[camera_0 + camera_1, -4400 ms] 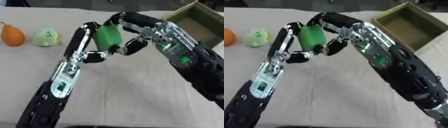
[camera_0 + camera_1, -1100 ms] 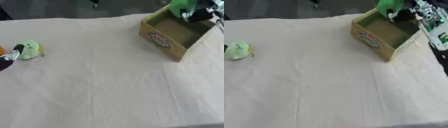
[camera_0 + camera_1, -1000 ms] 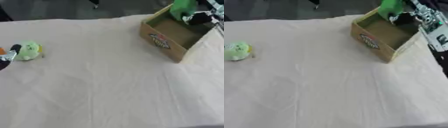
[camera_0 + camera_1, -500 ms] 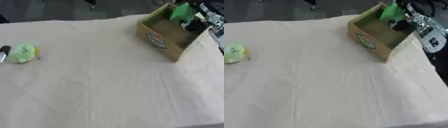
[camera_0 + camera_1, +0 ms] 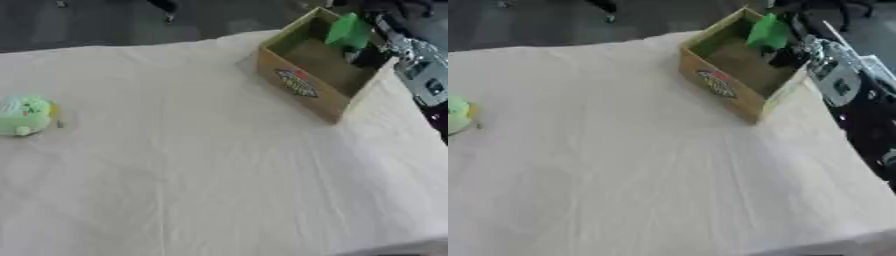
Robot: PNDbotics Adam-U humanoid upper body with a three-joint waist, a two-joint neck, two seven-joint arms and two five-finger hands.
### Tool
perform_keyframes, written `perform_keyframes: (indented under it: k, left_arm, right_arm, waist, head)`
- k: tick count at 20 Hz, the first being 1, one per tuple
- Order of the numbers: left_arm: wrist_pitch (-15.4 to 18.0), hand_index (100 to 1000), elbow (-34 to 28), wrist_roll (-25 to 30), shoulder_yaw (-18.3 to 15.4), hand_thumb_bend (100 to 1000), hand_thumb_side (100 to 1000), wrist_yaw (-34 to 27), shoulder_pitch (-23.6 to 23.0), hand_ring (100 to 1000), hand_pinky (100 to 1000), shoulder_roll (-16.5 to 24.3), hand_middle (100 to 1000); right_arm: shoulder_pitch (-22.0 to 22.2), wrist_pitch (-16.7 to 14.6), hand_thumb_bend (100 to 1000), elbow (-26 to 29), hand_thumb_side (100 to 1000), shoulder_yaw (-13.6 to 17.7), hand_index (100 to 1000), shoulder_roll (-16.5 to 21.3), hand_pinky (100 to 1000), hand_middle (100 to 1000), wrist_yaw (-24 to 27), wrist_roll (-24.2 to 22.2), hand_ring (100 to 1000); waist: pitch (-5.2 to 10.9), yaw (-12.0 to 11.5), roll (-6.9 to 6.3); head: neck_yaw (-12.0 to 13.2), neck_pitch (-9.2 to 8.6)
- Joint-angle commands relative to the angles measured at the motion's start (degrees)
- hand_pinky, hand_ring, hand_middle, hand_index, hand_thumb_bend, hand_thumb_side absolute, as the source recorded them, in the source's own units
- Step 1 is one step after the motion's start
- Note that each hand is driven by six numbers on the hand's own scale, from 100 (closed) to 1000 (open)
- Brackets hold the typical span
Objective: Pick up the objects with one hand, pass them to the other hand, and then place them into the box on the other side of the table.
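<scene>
Now the placing step is in hand: the right hand (image 5: 372, 52) reaches over the cardboard box (image 5: 308, 82) with the green object (image 5: 347, 31) just ahead of its fingers, inside the box's open top. Whether those fingers clasp it or have let go cannot be told. Next, by my reckoning, comes withdrawal. A pale green object (image 5: 24, 115) waits well apart.
</scene>
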State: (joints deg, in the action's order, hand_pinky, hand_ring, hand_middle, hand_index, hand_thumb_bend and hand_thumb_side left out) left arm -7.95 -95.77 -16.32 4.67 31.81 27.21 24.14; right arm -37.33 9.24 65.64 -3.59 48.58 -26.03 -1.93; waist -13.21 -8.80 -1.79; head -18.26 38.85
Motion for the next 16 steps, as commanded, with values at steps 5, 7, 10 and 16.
perform_keyframes:
  k: [5, 7, 10, 16]
  left_arm:
    - [-0.2, 763, -0.9, -0.5, -1.1, 594, 212, -0.1, 0.4, 570, 609, 1.7, 614]
    - [-0.2, 763, -0.8, -0.5, -1.1, 593, 212, -0.1, 0.3, 570, 609, 1.7, 614]
    - [-0.2, 764, -0.7, -0.5, -1.1, 591, 213, -0.1, 0.4, 570, 609, 1.6, 614]
    - [-0.3, 763, -0.5, -0.6, -1.1, 588, 215, 0.0, 0.4, 569, 607, 1.5, 613]
  right_arm:
    - [-1.2, -2.3, 341, 0.9, 224, 1.1, 893, 1.7, 1000, 765, -1.8, -0.4, 944]
    - [-1.3, -2.4, 362, 1.1, 256, 1.2, 889, 1.9, 1000, 767, -2.2, -0.1, 947]
    - [-1.3, -2.1, 388, 1.2, 296, 1.2, 888, 1.9, 1000, 767, -2.8, 0.2, 953]
    - [-1.4, -1.6, 371, 1.6, 251, 1.3, 900, 1.9, 1000, 764, -2.4, 0.6, 950]
  waist:
    - [0.79, 0.1, 0.14]
    - [0.83, 0.1, 0.17]
    - [0.87, 0.2, 0.20]
    - [0.90, 0.3, 0.14]
  head:
    - [0.2, -0.26]
    - [0.3, -0.24]
    - [0.4, -0.11]
    - [0.8, 0.05]
